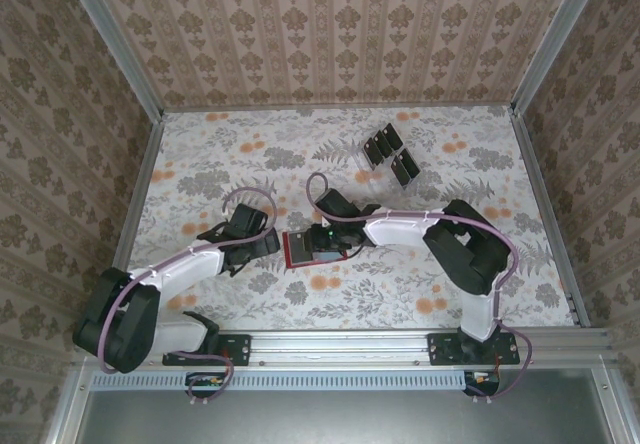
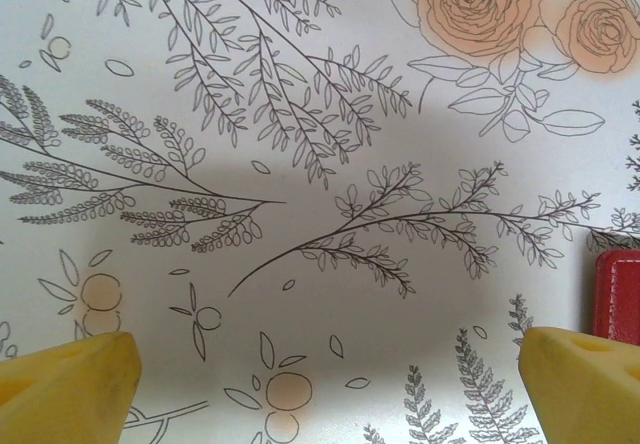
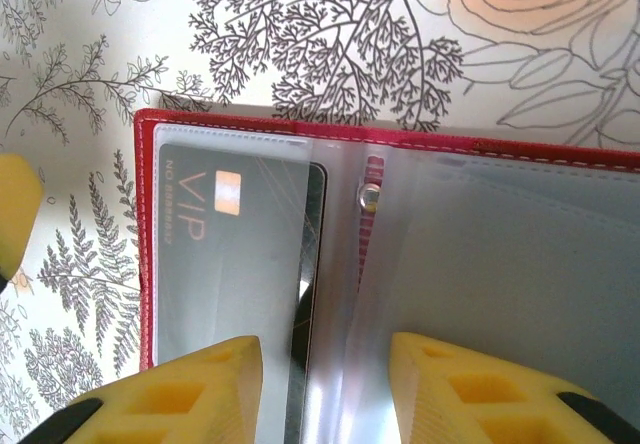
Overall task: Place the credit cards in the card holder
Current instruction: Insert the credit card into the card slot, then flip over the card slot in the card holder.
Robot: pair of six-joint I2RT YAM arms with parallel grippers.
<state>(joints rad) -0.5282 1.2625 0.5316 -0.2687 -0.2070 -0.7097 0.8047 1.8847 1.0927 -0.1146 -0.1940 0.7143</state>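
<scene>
Card holder lies open on the surface, mid-table. VIP credit card sits in its left clear sleeve. Right gripper is over it, jaws partly apart, nothing clamped. Left gripper is wide apart, empty, just beside the holder's red edge. Other credit cards stand in the clear rack farther back.

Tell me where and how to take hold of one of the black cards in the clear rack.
Grip a card by its free upper edge, coming down from above and pinching its two flat faces. The cards stand tilted in the slots of the clear rack, lower edges buried and neighbours close, so the top edge looks like the only reachable part.
</scene>
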